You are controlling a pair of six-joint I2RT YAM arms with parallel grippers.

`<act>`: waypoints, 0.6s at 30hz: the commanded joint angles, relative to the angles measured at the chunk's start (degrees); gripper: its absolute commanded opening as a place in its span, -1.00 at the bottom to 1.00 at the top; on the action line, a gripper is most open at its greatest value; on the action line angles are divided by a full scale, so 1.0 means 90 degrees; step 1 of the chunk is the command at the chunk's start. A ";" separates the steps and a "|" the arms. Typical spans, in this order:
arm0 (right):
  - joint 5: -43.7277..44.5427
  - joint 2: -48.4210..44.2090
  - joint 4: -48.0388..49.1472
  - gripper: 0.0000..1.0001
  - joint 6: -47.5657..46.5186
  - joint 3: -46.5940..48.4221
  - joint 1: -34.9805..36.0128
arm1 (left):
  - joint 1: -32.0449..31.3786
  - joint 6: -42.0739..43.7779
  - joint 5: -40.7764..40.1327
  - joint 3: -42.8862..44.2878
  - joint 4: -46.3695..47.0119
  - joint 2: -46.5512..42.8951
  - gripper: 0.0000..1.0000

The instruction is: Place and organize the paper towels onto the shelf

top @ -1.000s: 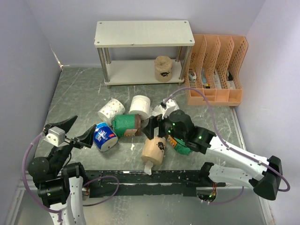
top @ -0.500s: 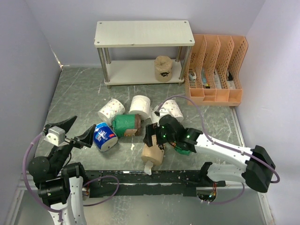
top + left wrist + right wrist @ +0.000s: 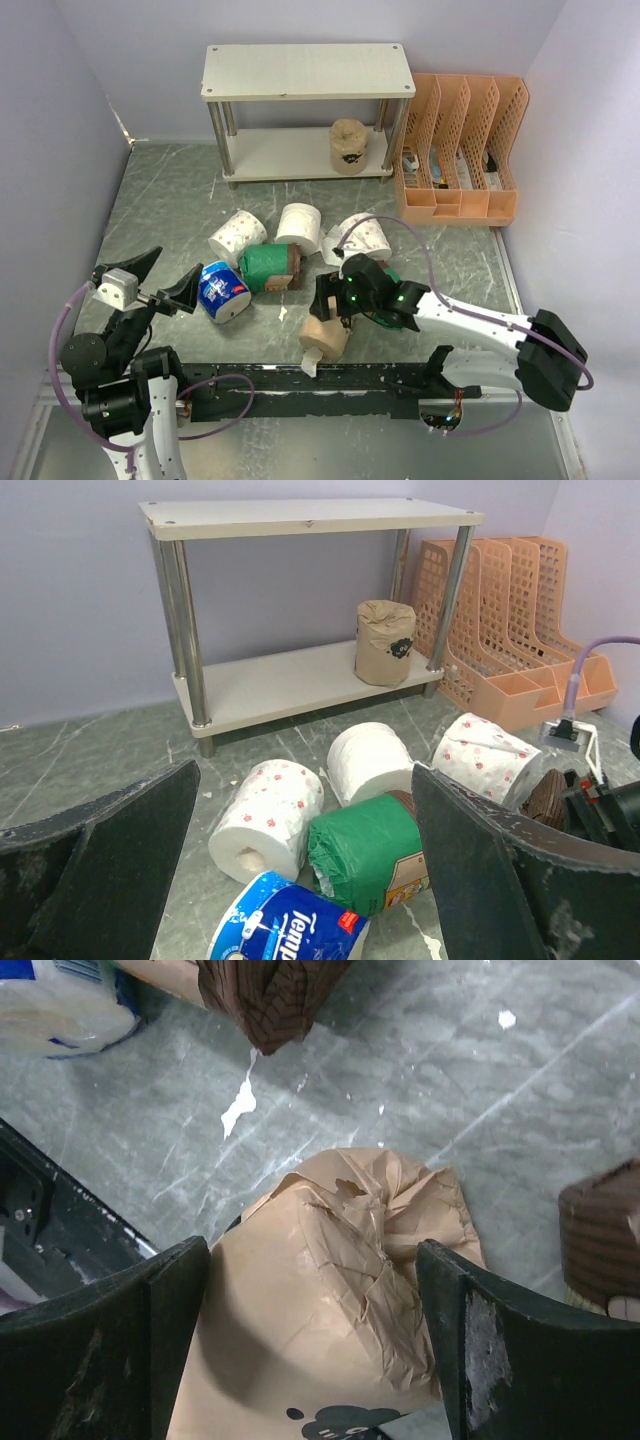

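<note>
The overhead view alone took in the whole layout. It showed the shelf at twelve o'clock on the table, with the orange file organizer just beside it toward two o'clock. One beige roll stood upright at the right end of the lower board. The loose rolls lay clustered at the table's middle. A spotted white roll, a plain white roll and a second spotted roll formed a row. A green-wrapped roll and a blue-and-white Tempo pack lay at six to seven o'clock of that row. The right gripper sat over a tan roll at the cluster's six o'clock.

Only the right wrist view showed that claw up close. Its jaws were spread wide astride the tan roll, which lay on the table; whether the pads touched the paper could not be told.

Only the left wrist view made the word Tempo readable. It also showed the left gripper gaping wide with nothing between its fingers, hanging at the table's eight o'clock, well apart from the shelf.

From above, the right arm hid whatever lay beneath it. The right wrist view cut off one brown striped roll end at twelve o'clock and another brown end at three o'clock; which rolls they belonged to was unclear there.
</note>
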 commanded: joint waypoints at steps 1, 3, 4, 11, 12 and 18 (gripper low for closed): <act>-0.0038 -0.0603 -0.0368 0.65 0.0334 -0.0180 -0.0013 | -0.0038 0.0025 0.0066 0.0092 0.0026 -0.0073 0.98; -0.0024 -0.0779 -0.0527 0.54 0.0359 -0.0247 -0.0003 | -0.0049 0.0021 0.0085 0.0092 0.0024 -0.0074 0.98; -0.0015 -0.0844 -0.0569 0.41 0.0362 -0.0295 -0.0006 | -0.0049 0.0023 0.0072 0.0092 0.0026 -0.0074 0.98; -0.0143 -0.0934 -0.0448 -0.83 0.0637 -0.0553 -0.0006 | -0.0039 0.0029 0.0063 0.0102 0.0014 -0.0074 0.98; -0.0179 -0.0916 -0.0419 -0.99 0.0674 -0.0569 -0.0002 | -0.0039 0.0026 0.0066 0.0102 0.0010 -0.0074 0.98; -0.0217 -0.0957 -0.0444 -1.00 0.0681 -0.0381 -0.0005 | -0.0088 0.0026 0.0050 0.0102 0.0016 -0.0074 0.98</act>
